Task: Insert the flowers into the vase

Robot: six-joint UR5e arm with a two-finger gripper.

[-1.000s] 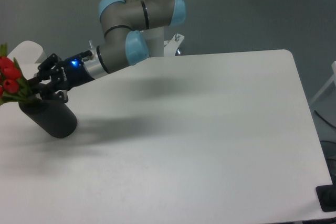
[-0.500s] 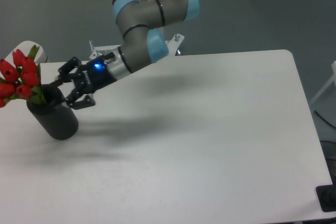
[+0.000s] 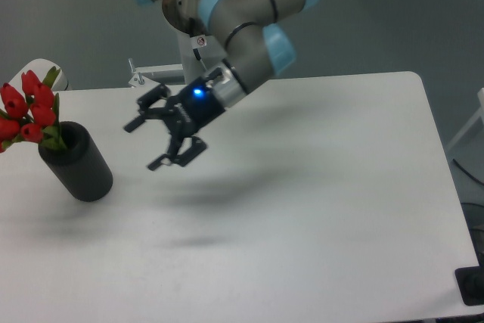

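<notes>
Red tulip buds, that's the flowers (image 3: 29, 110), sitting in the mouth of the vase (image 3: 78, 166) at the far-left edge of the table (image 3: 318, 209), and I'm calling the insertion done by the look of it. Matte black vase is upright, stems down in the hole, blooms leaning out to the left over the rim. My gripper (image 3: 162, 135) hangs in the air well right of the vase, jaws spread wide, nothing between them, blue light glowing at the wrist.

What worries me: the bunch leans off-centre and the vase stands close to the table's left edge, so top-heavy blooms could slide out, or a careless sweep of the arm back that way could knock the vase over.

Against half a second ago: the fingers were right beside the vase then, now they've pulled clear up and to the right; a second back the vase looked tilted, now it stands straight
</notes>
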